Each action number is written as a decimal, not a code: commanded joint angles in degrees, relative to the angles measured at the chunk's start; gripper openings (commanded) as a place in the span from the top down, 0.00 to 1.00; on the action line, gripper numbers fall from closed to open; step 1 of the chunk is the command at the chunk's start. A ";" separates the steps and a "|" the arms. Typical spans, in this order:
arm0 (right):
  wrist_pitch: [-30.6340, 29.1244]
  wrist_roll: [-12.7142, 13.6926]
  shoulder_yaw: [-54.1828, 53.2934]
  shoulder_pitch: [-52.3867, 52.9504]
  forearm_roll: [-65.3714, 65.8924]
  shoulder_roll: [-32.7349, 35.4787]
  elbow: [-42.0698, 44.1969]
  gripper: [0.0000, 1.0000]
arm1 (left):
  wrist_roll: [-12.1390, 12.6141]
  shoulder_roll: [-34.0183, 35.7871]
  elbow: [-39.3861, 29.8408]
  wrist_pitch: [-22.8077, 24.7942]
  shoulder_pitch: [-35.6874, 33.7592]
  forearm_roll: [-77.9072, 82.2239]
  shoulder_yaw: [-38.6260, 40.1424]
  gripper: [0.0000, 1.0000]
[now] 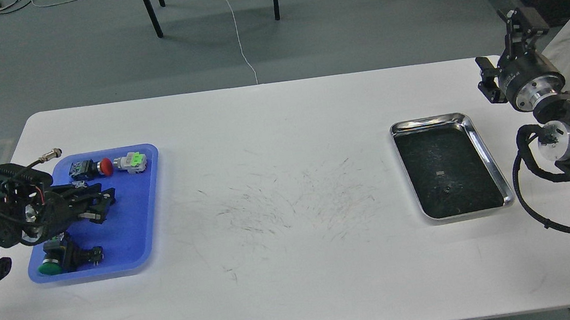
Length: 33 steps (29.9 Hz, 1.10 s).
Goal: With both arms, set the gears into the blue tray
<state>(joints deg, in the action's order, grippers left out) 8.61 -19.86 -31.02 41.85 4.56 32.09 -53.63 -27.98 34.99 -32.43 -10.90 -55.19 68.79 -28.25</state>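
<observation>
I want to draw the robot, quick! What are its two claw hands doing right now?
Left gripper: over the bright blue plastic tray; partly open.
Right gripper: raised past the table's right edge; wide open.

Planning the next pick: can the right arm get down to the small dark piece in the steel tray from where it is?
Probably yes. The right end effector is raised beyond the steel tray, and nothing lies over the small dark piece.
</observation>
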 commanded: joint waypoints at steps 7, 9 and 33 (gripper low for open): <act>0.00 0.53 0.17 1.03 0.01 2.36 -1.12 0.02 | -0.02 5.18 -0.53 7.20 -7.81 -15.16 7.51 0.56; 0.00 0.79 0.17 1.21 -0.08 3.24 -1.91 0.02 | -0.02 5.53 -0.35 8.78 -9.84 -20.07 10.13 0.52; -5.80 13.09 66.15 53.83 0.18 15.12 -22.56 0.02 | -0.02 2.37 0.00 14.86 -6.16 -50.16 44.87 0.27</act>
<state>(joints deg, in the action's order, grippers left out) 3.90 -8.26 25.55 86.76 4.66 49.70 -73.65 -28.00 37.45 -32.31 4.54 -62.49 19.78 16.02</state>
